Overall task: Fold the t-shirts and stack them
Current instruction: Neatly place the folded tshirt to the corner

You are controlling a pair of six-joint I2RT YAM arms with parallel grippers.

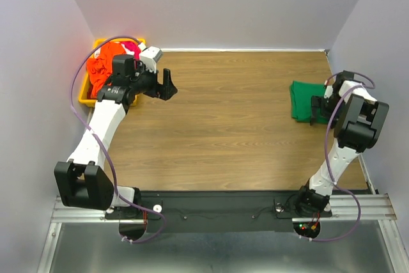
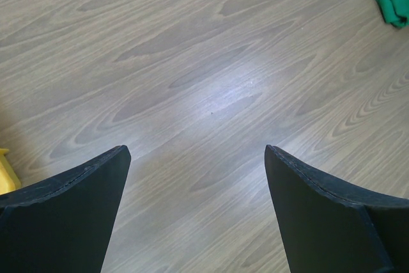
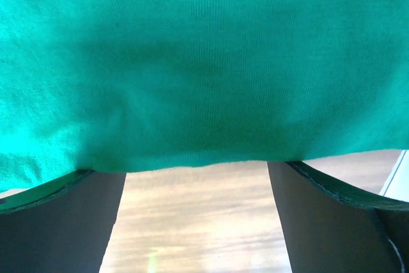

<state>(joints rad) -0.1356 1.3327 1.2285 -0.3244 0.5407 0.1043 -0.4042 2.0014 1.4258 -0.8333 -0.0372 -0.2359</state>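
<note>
**A:** Holdings, largest first?

**B:** Wooden table (image 1: 230,132). Yellow bin (image 1: 84,98), which stood at the table's far-left corner. Green t-shirt (image 1: 301,99), which lay folded near the right edge. Orange t-shirt (image 1: 104,63), bunched in the bin. Red-pink t-shirt (image 1: 132,47), behind the orange one and mostly hidden.

**A:** Pincers?

**B:** Left gripper (image 2: 195,155) stood spread wide over bare wood. Right gripper (image 3: 195,171) was likewise wide, its tips at the green shirt's edge and not closed on it.

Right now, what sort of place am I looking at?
Probably a robotics lab bench: plain walls box in a wooden table, with a left arm and right arm bolted to a metal rail.
</note>
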